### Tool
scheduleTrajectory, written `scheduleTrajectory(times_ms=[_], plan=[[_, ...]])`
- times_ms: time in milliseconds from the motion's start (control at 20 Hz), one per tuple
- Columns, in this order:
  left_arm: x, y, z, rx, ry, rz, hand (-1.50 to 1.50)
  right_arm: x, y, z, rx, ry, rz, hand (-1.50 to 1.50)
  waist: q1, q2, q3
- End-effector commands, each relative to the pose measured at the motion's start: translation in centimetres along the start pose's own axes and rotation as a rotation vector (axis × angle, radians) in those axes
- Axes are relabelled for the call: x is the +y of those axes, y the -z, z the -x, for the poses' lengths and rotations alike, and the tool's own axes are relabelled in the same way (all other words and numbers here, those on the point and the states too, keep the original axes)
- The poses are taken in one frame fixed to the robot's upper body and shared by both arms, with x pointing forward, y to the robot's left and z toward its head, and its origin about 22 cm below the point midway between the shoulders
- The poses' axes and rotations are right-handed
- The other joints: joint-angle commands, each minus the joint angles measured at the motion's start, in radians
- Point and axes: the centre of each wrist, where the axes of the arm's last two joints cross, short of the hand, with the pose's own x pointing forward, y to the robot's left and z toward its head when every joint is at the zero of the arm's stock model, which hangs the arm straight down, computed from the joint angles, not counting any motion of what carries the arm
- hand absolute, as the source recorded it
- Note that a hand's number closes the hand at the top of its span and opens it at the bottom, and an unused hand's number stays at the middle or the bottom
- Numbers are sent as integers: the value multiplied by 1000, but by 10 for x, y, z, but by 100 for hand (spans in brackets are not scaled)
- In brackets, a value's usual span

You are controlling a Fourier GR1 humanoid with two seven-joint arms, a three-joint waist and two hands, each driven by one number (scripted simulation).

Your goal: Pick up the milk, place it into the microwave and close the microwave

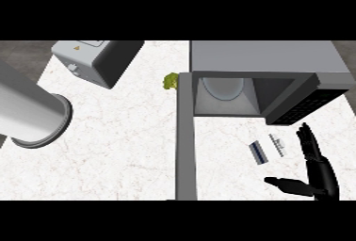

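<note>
Right hand (319, 173) is open at the lower right: fingers straight, thumb spread sideways, nothing held. The milk carton, white with blue-grey markings, lies on the counter (111, 155) just left of the fingers. Beyond it the microwave (268, 56) stands open, with its door (186, 141) swung out edge-on. A green item (170, 81) lies near the hinge. A grey toaster (94, 59) and a flanged cylinder (28, 110) sit well left.
</note>
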Motion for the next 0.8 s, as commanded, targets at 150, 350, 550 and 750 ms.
scheduleTrajectory(times_ms=[150,350,550,750], plan=[[-3,-6,-17,-30,-21,29,-150,1,-3,42,24,-76,-30,-150,1,1,0],[2,0,-23,-40,-2,56,-150,21,14,54,19,-78,-39,-150,7,3,1],[7,-7,-25,-33,-19,64,-150,13,-5,71,5,-28,-50,-150,9,4,2],[10,-19,-10,-17,-15,39,-150,2,8,70,-10,25,-22,-150,10,4,2]])
